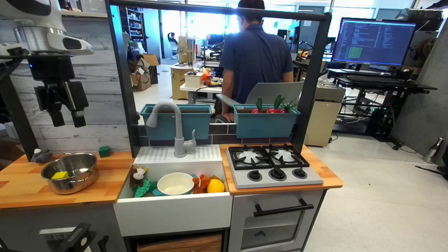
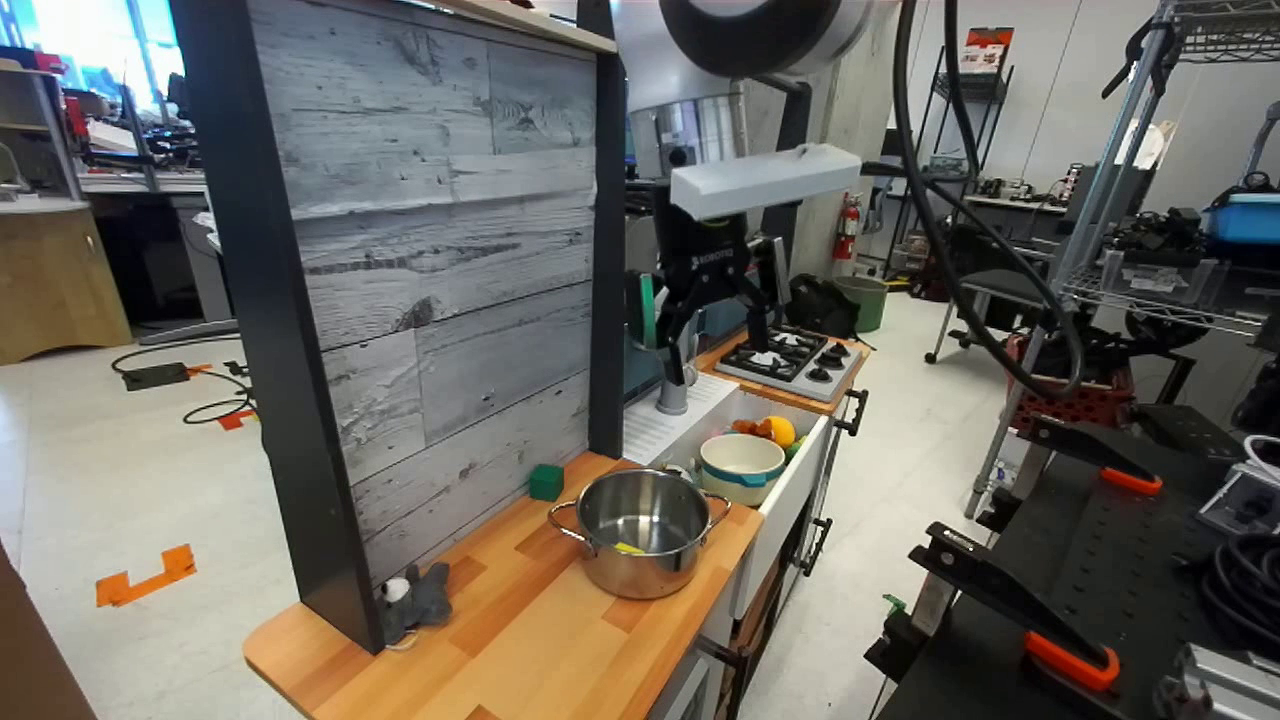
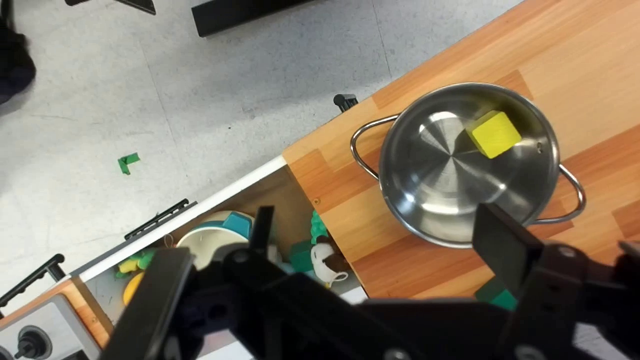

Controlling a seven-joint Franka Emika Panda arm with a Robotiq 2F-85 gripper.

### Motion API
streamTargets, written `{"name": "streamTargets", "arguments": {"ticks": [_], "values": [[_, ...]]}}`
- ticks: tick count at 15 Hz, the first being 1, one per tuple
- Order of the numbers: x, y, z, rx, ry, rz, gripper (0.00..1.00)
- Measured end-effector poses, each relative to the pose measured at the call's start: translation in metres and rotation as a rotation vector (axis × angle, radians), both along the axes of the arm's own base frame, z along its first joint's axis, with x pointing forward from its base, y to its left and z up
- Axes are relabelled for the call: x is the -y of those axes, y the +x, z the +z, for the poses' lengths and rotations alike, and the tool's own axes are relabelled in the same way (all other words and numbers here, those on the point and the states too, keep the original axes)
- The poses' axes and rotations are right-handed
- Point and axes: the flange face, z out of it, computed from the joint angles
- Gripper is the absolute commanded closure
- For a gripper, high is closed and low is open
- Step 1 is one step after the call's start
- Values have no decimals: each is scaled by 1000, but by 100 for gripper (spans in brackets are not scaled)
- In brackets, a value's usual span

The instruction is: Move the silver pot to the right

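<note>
The silver pot [image 1: 80, 183] stands upright on the wooden counter, left of the sink in an exterior view. It also shows in an exterior view [image 2: 640, 572] and in the wrist view [image 3: 435, 195], with a loop handle on each side. A yellow block [image 3: 495, 134] lies inside it. My gripper [image 1: 68, 120] is open and empty, high above the counter and apart from the pot. In the wrist view its fingers [image 3: 376, 215] are wide apart, and one fingertip overlaps the pot's rim in the picture.
A green block [image 1: 104, 151] and a grey plush toy [image 1: 41, 156] sit near the panel wall [image 2: 470, 270]. The sink [image 1: 171, 217] holds a cream bowl [image 1: 175, 183] and several toys. A faucet [image 1: 179, 136] rises behind it. A stove [image 1: 276, 175] stands beyond the sink.
</note>
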Motion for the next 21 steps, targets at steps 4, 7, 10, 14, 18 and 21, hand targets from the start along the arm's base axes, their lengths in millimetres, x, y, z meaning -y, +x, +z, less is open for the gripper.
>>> {"name": "streamTargets", "arguments": {"ticks": [4,7,10,14,18,21], "values": [[4,5,-20,-7,-17,-59,0],[-1,13,-27,43,19,-130,0],[-10,25,-30,171,89,-228,0],[-17,32,-45,264,101,-334,0],[-16,26,-71,215,57,-389,0],[-11,22,-86,156,16,-429,0]]}}
